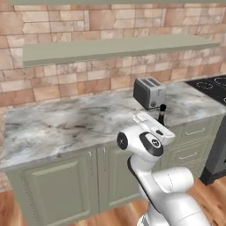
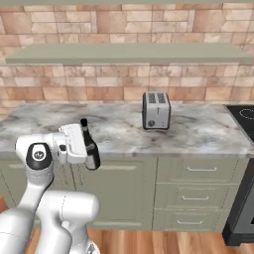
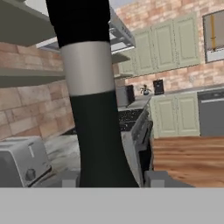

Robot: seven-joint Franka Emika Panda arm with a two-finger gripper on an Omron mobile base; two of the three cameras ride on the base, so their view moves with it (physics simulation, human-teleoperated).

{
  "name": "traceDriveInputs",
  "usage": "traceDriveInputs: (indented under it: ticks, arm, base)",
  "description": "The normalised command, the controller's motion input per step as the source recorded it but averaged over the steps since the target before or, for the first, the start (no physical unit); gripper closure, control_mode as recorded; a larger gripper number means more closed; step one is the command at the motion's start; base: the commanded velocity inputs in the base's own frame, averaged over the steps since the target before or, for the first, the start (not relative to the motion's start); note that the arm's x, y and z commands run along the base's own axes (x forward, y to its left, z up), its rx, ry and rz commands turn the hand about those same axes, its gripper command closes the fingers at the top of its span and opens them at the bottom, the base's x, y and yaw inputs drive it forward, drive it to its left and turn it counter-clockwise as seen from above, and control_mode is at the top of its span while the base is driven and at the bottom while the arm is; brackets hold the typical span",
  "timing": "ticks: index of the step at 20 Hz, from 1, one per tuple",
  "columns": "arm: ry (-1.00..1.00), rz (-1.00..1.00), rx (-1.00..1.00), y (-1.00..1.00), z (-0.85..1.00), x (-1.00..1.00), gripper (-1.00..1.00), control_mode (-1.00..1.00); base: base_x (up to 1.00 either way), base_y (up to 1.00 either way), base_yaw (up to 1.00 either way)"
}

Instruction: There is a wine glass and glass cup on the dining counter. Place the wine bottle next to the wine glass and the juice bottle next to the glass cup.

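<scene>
I hold the wine bottle (image 2: 91,149), dark and slender with a long neck, upright in front of the wall counter, lifted off any surface. My gripper (image 2: 87,151) is shut on its body. In the left base view only the bottle's neck (image 1: 162,114) shows, rising behind my hand. In the hand view the wine bottle (image 3: 94,131) stands close between my fingertips (image 3: 69,179), its pale band around the neck. The wine glass, the glass cup, the juice bottle and the dining counter are out of view.
A silver toaster (image 2: 156,110) stands on the marble wall counter (image 2: 198,131) beyond the bottle. A sage shelf (image 1: 110,47) runs along the brick wall above. A black stove (image 1: 212,84) adjoins the counter at the right. Green cabinets and drawers (image 2: 201,183) stand below.
</scene>
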Motion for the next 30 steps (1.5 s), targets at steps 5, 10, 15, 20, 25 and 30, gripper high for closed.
traceDriveInputs:
  ticks: [5,10,15,20,25,30]
  arm:
    - [0.0,0.0,0.0,0.0,0.0,0.0,1.0,1.0]
    - [0.0,0.0,0.0,0.0,0.0,0.0,1.0,1.0]
    - [0.0,0.0,0.0,0.0,0.0,0.0,1.0,1.0]
    - [0.0,0.0,0.0,0.0,0.0,0.0,1.0,1.0]
    - [0.0,0.0,0.0,0.0,0.0,0.0,1.0,1.0]
    - [0.0,0.0,0.0,0.0,0.0,0.0,1.0,1.0]
  base:
    - [-0.26,0.1,-0.5]
    - [-0.09,0.15,-0.73]
    - [-0.31,0.1,-0.68]
    - [-0.66,0.11,-0.34]
    - [-0.68,0.16,-0.29]
    - [-0.67,0.18,-0.31]
